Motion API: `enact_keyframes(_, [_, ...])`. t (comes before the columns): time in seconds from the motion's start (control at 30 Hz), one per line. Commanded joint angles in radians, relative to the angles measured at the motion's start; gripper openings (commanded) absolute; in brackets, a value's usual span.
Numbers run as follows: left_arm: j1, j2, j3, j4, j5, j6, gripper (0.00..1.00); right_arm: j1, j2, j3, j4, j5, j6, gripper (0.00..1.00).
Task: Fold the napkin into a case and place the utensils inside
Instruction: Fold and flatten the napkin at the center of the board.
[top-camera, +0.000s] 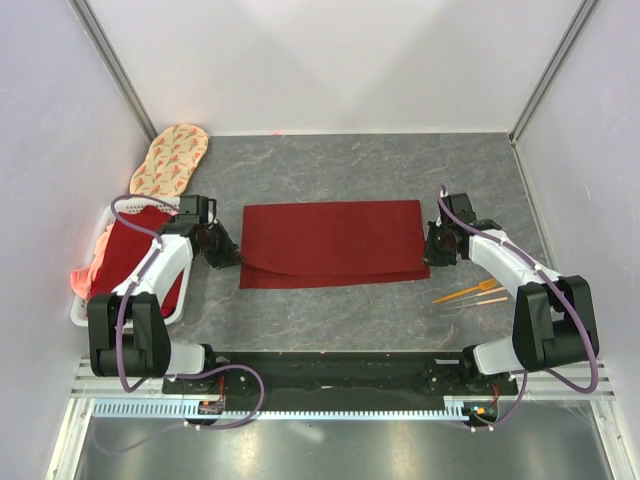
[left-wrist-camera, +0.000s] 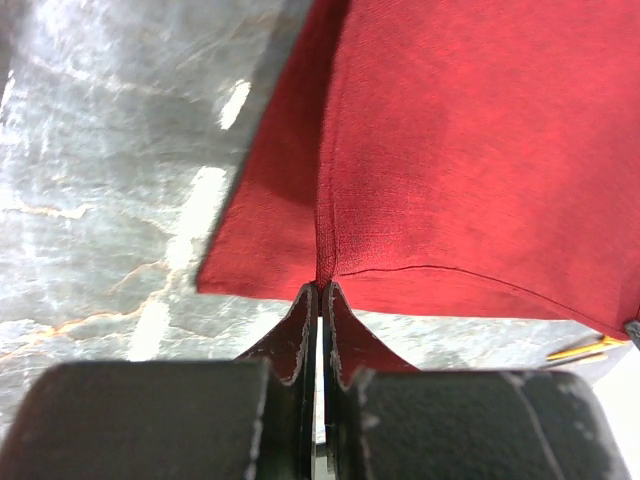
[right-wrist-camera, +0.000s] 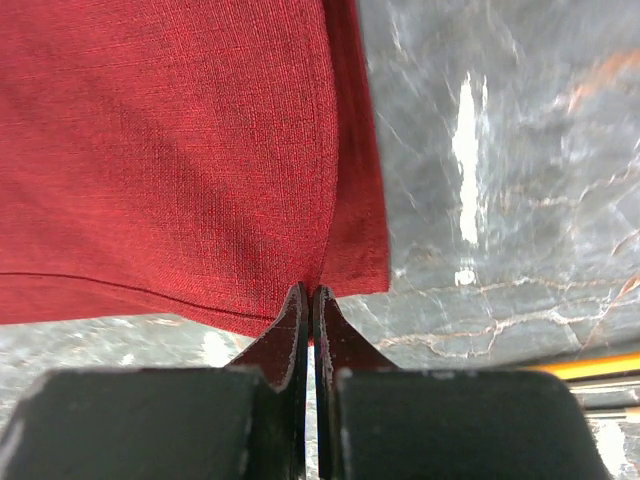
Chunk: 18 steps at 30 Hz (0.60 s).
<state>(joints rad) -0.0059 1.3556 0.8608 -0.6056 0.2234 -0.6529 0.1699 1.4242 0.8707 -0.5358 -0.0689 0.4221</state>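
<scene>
So the napkin (top-camera: 332, 243) sits mid-table, doubled over, with the top layer stopping a bit short of the near edge. The left gripper (left-wrist-camera: 320, 292) is clamped tight on its left end and the right gripper (right-wrist-camera: 308, 292) is pinching the right end. My guess is that's so both ends lift evenly for the next fold. The utensils (top-camera: 470, 293) lie near right, clear of the cloth.

Left fingers (left-wrist-camera: 298, 335) pinched on the napkin (left-wrist-camera: 470, 150)'s edge
The fingers are pressed together on the dark red cloth, and a crease runs up the napkin from the pinch. The grey marbled bench (left-wrist-camera: 100, 200) shows to the left of the napkin and below it. The orange-gold utensils (left-wrist-camera: 583, 349) peek out just under its lower right edge.
</scene>
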Motion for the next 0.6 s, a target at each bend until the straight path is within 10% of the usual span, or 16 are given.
enact_keyframes(0.0, [0.004, 0.004, -0.019, -0.017, -0.010, 0.038, 0.02, 0.000, -0.048, -0.033, 0.063, 0.007, -0.003, 0.00])
enact_keyframes(0.57, [0.003, -0.075, -0.060, -0.071, -0.099, 0.021, 0.02, -0.001, -0.050, -0.055, 0.022, 0.034, -0.013, 0.00])
